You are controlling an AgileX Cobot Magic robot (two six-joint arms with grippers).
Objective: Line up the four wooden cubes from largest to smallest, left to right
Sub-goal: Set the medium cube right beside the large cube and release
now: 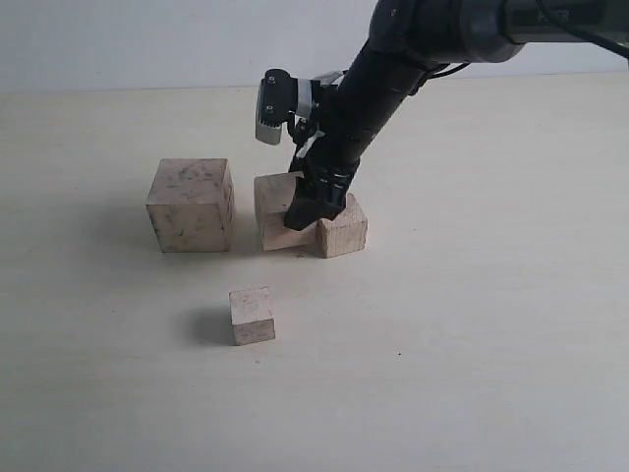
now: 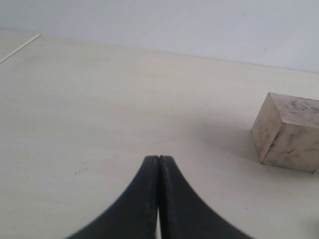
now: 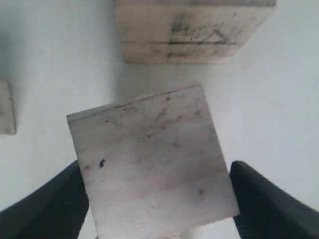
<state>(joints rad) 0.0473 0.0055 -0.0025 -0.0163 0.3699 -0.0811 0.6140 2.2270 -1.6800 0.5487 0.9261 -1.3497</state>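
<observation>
The right gripper (image 1: 316,216) pinches a mid-sized cube (image 3: 152,164) from both sides — it sits right of the largest cube (image 1: 192,205), faces twisted off that cube's — so the coming move likely needs a squaring turn.

The largest cube (image 1: 190,205) is pale beige with dark grey speckles and smudges. The held cube (image 3: 154,164) is pale beige with faint pinkish grain and tiny black specks. The smallest cube (image 1: 253,315) is plain beige. The bench (image 1: 472,334) is cream. The right end effector (image 1: 316,208) and left end effector (image 2: 158,162) are black.
</observation>
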